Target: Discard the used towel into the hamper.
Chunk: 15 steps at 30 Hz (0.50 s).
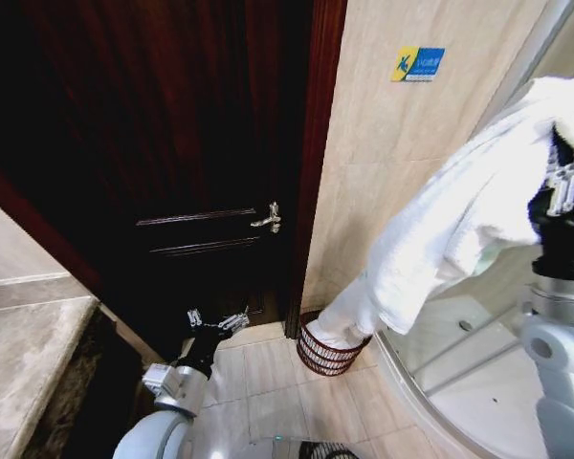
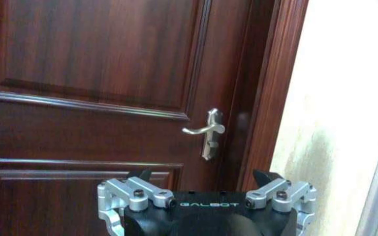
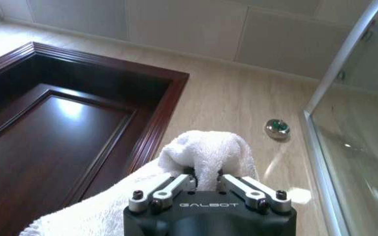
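A white towel (image 1: 459, 229) hangs in a long drape from my right gripper (image 1: 560, 186), raised high on the right. The right wrist view shows that gripper (image 3: 205, 181) shut on a bunched fold of the towel (image 3: 205, 147). The hamper (image 1: 327, 356), a small dark reddish-brown wire basket, stands on the floor tiles against the beige wall beside the door frame. The towel's lower end overlaps the hamper's mouth; I cannot tell whether it is inside. My left gripper (image 1: 217, 322) is held low near the door, open and empty, its fingers (image 2: 140, 177) spread apart.
A dark wooden door (image 1: 172, 143) with a silver lever handle (image 1: 268, 218) stands shut to the left of the hamper. A curved glass shower enclosure (image 1: 459, 363) stands to the right. A stone counter (image 1: 29, 354) lies at the left edge. Floor tiles lie between.
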Motion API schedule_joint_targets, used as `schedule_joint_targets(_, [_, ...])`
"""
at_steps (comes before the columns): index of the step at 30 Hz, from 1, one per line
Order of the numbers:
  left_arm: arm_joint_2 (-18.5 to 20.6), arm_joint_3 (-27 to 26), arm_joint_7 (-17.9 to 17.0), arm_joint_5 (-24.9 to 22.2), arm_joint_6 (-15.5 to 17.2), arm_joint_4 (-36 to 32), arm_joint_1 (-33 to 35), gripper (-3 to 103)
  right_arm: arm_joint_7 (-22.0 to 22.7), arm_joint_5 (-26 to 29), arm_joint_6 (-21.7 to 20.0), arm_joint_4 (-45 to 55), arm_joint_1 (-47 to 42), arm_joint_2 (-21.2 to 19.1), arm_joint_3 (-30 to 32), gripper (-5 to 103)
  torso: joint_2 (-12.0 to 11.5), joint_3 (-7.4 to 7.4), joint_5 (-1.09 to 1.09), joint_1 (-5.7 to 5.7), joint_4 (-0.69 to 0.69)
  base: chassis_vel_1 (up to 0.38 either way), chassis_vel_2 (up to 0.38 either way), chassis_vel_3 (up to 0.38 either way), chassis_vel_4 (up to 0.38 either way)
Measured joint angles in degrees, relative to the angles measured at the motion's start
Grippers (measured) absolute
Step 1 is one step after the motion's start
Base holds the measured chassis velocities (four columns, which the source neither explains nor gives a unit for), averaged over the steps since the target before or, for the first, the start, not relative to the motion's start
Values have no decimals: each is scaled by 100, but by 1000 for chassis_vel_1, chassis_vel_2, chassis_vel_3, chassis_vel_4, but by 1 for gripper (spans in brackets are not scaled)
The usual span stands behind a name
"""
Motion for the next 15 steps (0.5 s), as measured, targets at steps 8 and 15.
schedule_joint_targets(8, [0,0,0,0,0,0,-1,100,9,36,75,-159,88,-55,-85,9,-3,1,0,3,0,-44,46,45,-41])
schedule_joint_targets(15, [0,0,0,0,0,0,0,100,-117,154,316,-677,574,-183,-440,9,-3,-1,1,-3,0,0,0,0,0])
